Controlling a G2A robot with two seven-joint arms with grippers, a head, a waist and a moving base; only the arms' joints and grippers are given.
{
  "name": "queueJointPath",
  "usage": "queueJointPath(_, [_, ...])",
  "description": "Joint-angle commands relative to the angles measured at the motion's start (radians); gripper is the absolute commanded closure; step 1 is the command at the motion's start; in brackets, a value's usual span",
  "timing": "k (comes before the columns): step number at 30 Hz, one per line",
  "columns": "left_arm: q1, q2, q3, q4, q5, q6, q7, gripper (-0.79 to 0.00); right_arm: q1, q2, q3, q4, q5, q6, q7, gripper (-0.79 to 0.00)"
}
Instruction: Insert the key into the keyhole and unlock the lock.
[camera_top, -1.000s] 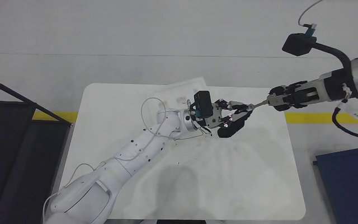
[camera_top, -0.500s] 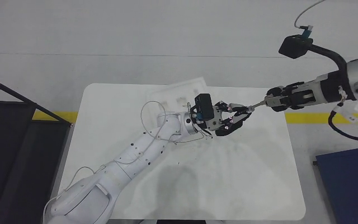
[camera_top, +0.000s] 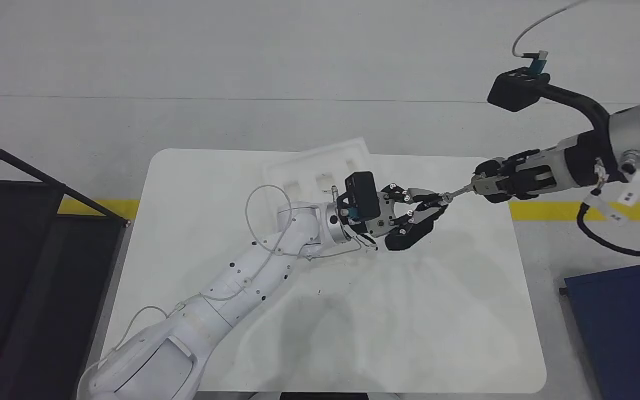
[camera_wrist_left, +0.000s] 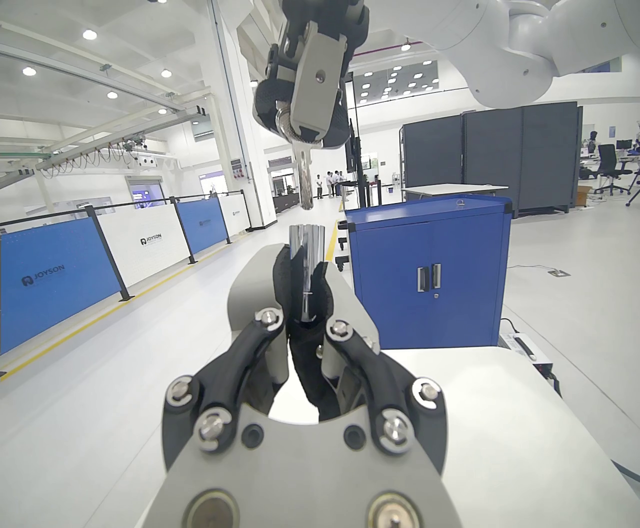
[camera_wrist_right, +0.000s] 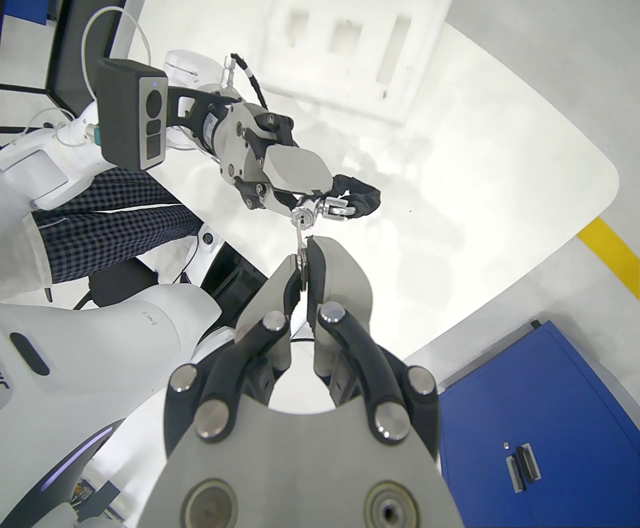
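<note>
My left gripper (camera_top: 425, 205) is held over the right back part of the white table (camera_top: 450, 320), shut on the lock (camera_wrist_left: 306, 250). The lock is a silver cylinder with a black sleeved loop (camera_wrist_right: 361, 196). My right gripper (camera_top: 478, 186) comes in from the right, shut on the head of a small metal key (camera_wrist_left: 305, 182). The key's blade is lined up with the cylinder's end. In the left wrist view a narrow gap separates the key's tip from the cylinder. In the right wrist view the key (camera_wrist_right: 300, 240) points at the keyhole face (camera_wrist_right: 302, 217).
A white foam tray (camera_top: 325, 170) with several recesses lies at the back of the table. A blue cabinet (camera_wrist_left: 430, 280) stands off the table's right side. A yellow line (camera_top: 570, 211) marks the floor, and a dark panel (camera_top: 40, 250) stands to the left.
Both grippers have drifted slightly left and the left arm's elbow has shifted. The key's tip has stayed close to the end of the lock.
</note>
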Motion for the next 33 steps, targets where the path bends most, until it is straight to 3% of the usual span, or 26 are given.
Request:
queueJointPath(1, [0.001,-0.002,-0.003,0.001,0.002,-0.002,0.002,0.000,-0.002,-0.001,0.000,-0.002,-0.001,0.009,0.001,0.000])
queueJointPath(33, [0.014,-0.032,-0.029,0.032,0.032,-0.018,0.016,0.000,-0.035,-0.011,0.014,-0.015,-0.038,0.052,0.003,0.000])
